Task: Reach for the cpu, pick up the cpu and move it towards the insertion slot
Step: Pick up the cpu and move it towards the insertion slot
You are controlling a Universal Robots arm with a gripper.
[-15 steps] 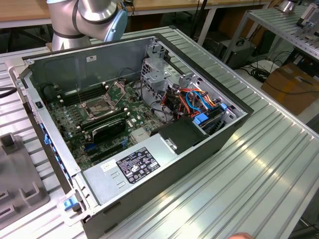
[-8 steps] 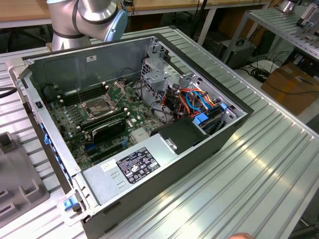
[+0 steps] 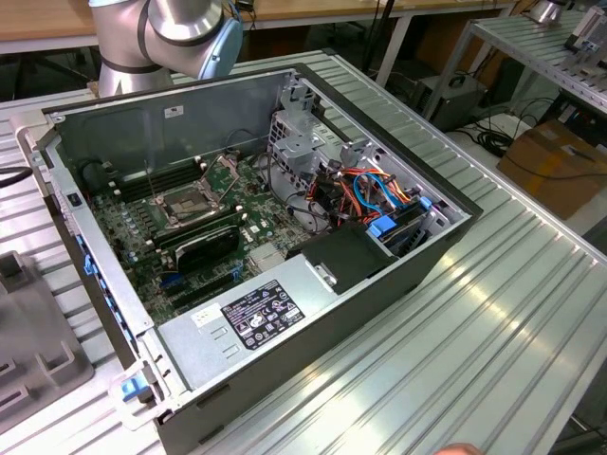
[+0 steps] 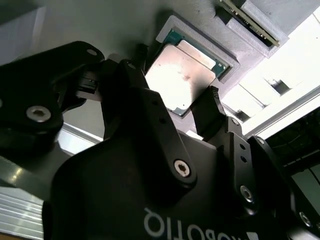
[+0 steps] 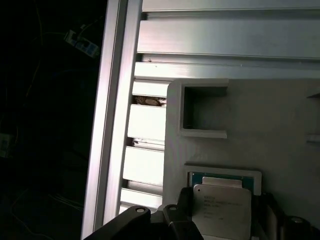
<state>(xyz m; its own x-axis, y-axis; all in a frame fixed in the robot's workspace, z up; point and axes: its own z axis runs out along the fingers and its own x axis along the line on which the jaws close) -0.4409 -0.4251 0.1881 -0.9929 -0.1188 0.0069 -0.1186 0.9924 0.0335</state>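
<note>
Second wrist view: gripper (image 4: 177, 74) straddles the cpu (image 4: 182, 77), jaws spread, chip not yet lifted.

Between the jaws the cpu lies flat in its recess in the grey holder (image 4: 200, 34), a green edge showing along the recess wall. Each fingertip (image 4: 212, 97) stands just beside an opposite edge, and whether either touches cannot be told. First wrist view agrees: the cpu (image 5: 222, 202) is seated between the jaws, with an empty pocket (image 5: 202, 112) in the holder beyond them and the ribbed table (image 5: 225, 35) beyond that. On this showing the reach is as good as done, while the grasp, lift and carry are left. Exterior view shows the slot (image 3: 187, 204) on the board inside the open case (image 3: 313, 313), dark centre bare, with the arm (image 3: 180, 28) behind the case. How far the slot lies from the jaws cannot be told.
</note>
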